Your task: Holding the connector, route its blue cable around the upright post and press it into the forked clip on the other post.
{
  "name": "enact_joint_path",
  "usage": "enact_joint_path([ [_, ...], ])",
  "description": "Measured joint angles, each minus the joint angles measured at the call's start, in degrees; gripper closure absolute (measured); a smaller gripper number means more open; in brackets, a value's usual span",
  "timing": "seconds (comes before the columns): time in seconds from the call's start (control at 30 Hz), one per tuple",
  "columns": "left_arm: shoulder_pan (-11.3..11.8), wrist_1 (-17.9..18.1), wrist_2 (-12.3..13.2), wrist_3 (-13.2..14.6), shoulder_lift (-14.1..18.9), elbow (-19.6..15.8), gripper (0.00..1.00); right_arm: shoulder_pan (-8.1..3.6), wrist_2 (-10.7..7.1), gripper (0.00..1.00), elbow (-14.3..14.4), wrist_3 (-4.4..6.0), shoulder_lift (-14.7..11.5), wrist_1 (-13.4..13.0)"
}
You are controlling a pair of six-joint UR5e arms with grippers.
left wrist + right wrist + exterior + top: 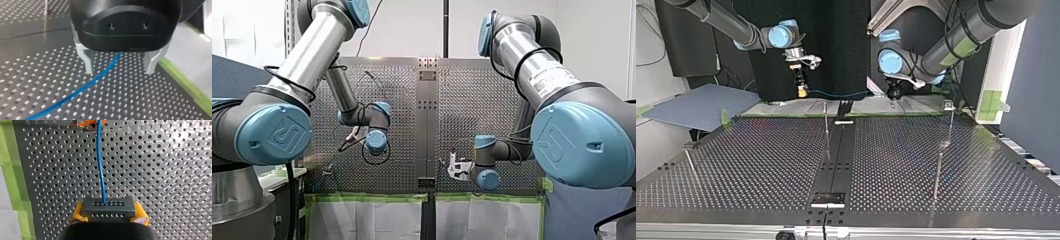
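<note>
My right gripper [108, 217] has its jaws, with yellow pads [77, 212], clamped on the dark connector [108, 207]. The blue cable [99, 165] runs from the connector ahead over the perforated desk [162, 170] to an orange-and-metal fitting [87, 125]. Green tape [11, 182] edges the desk beside the connector.

Table [162, 170]: perforated sheet metal, matt grey with a soft sheen. Cable [100, 165]: smooth, glossy blue plastic sheath. Connector [108, 206]: dark, matt block. Left gripper [119, 72]: glossy black plastic housing, pale matt metal fingers [86, 58]. Right gripper [109, 214]: yellow, rubbery pads [77, 213]. Tape [15, 182]: matt green. Arms [319, 47]: brushed metal tubes, blue plastic caps [274, 135].
</note>
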Motion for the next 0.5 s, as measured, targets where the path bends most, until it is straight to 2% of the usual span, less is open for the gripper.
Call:
enact_joint_path([
  [0.17,-0.2,0.2,1.0,-0.6,-1.2,0.0,0.0,-0.26,-0.07,1.0,0.0,0.05,0.0,-0.2],
  [0.5,-0.7,0.8,2.3,-2.8,-1.3,0.0,0.0,-0.64,-0.18,1.0,0.0,0.12,0.0,-0.8],
])
